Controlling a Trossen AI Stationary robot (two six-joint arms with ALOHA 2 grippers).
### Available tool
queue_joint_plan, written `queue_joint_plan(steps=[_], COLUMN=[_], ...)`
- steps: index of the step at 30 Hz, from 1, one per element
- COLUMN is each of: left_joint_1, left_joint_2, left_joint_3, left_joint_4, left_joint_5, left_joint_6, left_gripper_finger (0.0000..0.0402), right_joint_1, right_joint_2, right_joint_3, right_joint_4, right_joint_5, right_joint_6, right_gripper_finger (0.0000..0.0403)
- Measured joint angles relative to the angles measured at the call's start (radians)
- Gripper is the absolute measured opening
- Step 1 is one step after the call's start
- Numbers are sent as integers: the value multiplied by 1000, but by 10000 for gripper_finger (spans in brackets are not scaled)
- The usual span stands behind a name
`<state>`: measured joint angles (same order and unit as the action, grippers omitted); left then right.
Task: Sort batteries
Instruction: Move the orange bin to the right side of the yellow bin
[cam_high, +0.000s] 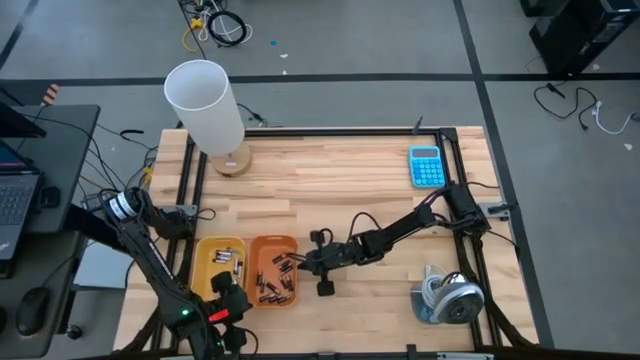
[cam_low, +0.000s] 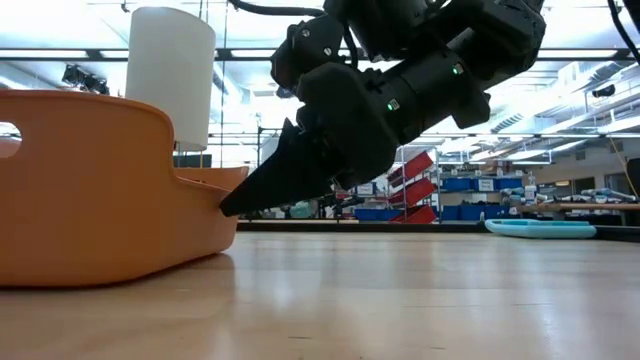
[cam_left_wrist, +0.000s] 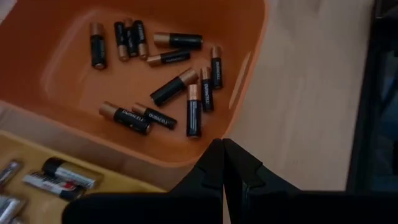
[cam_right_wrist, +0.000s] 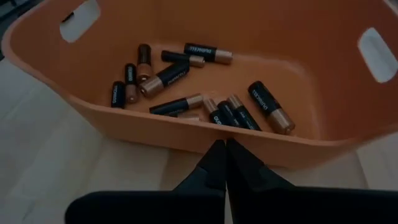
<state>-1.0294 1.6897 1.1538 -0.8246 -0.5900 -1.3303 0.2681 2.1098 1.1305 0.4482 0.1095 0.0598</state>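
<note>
Hovering right claw (closed, empty) beside orange bin

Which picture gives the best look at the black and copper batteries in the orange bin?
The left wrist view: the black and copper batteries lie unobstructed inside the orange plastic bin. The right wrist view hides some behind the bin's wall; the high view shows specks; the low view shows only the bin's outside.
</note>
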Motion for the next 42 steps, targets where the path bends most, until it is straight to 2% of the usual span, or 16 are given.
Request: queue_joint_plan(steps=[6,16,23,34,42], left_joint_1=[0,-8,-7,-8,7], left_joint_2=[-1,1,1,-1,-1], left_joint_3=[0,0,4,109,115], left_joint_4=[-59,22,16,-76,-175], left_joint_5=[14,67,82,-12,-108], left_joint_6=[-67,-80,-79,-26,-15], left_gripper_finger=[0,0,0,0,0], right_joint_1=[-12,-50,-56,-56,-56], right_joint_2=[0,0,0,0,0], right_joint_3=[0,0,0,0,0], right_joint_4=[7,9,46,57,21], right_joint_5=[-5,-13,-61,-54,-50], right_joint_6=[-17,-72,-98,-106,-89], right_gripper_finger=[0,0,0,0,0])
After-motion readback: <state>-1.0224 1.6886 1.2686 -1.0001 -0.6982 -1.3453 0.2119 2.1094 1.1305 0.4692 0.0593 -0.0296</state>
